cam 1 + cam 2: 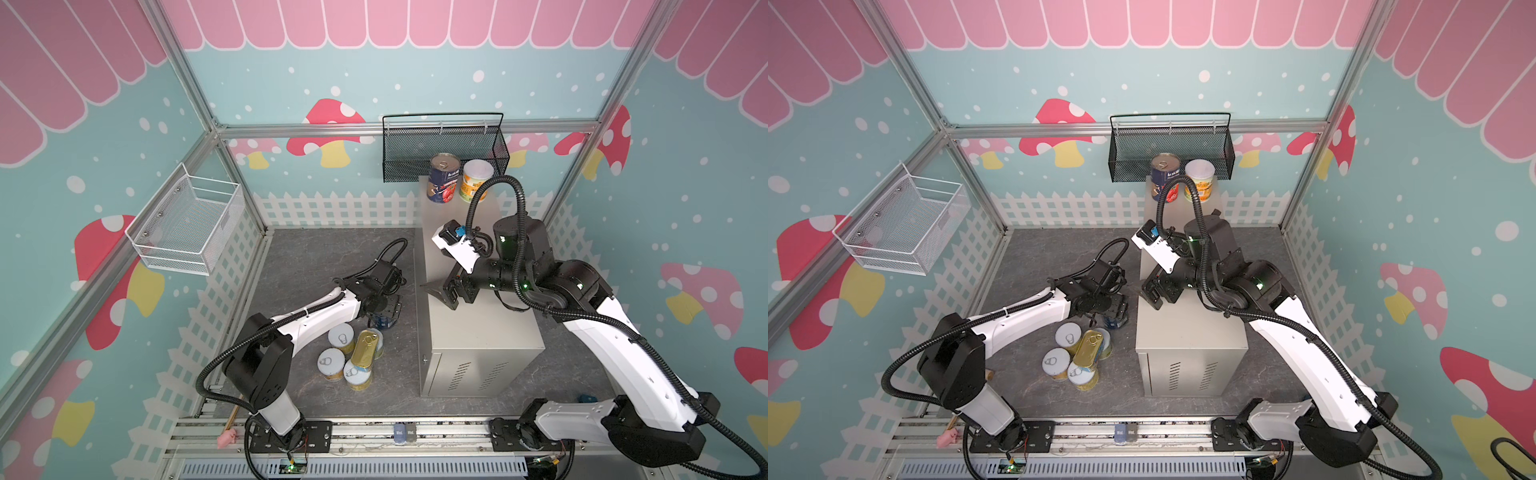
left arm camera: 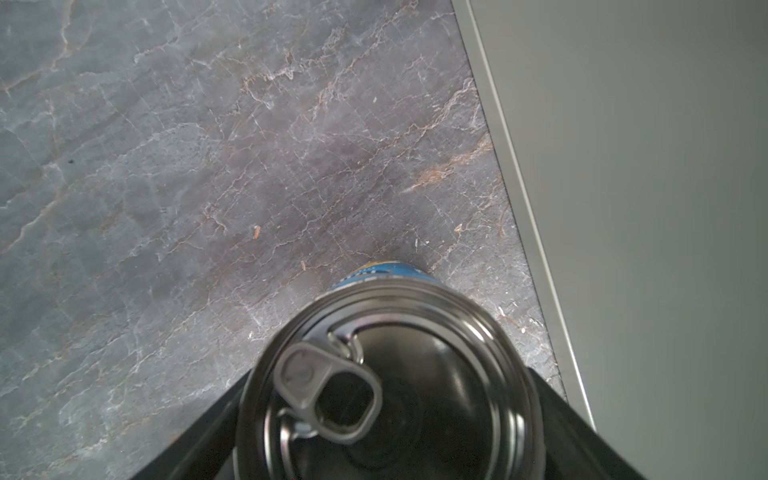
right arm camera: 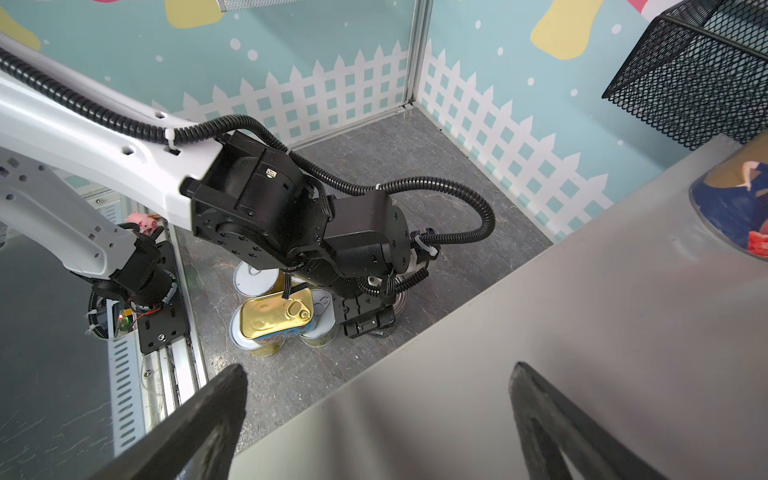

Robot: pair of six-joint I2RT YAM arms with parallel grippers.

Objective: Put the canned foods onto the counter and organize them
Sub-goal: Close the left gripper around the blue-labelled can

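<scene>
Dark-blue labelling and a grey pull-tab lid mark the tall can (image 2: 390, 374) standing upright on the stone-patterned floor (image 2: 208, 166), directly between the black fingers (image 2: 582, 440) of the left gripper (image 1: 386, 311) — the jaws straddle it on both sides, yet whether the pads actually press its wall cannot be told from the wrist view. Just beside that gripper, on the side toward its own arm's base, four yellow-labelled cans (image 1: 331, 362) with white lids huddle together, and the flat gold tin (image 1: 365, 347) lies across the tops of that cluster (pull-tab facing up). On the gripper's other side, close by, rises the beige-grey wall of the counter (image 1: 469, 328). Over that counter's flat top, at the edge facing the left arm, hangs the right gripper (image 3: 378, 370), its fingers spread wide with nothing between them. Well off to one side of it, at the counter's far end, a second dark-blue can (image 1: 444, 178) and a yellow-labelled can (image 1: 476, 178) stand upright next to each other — touching or just apart, I cannot tell. Behind those two a black mesh basket (image 1: 444, 145) hangs on the back wall, and a white wire basket (image 1: 187, 220) hangs on the side wall, far from both grippers.
</scene>
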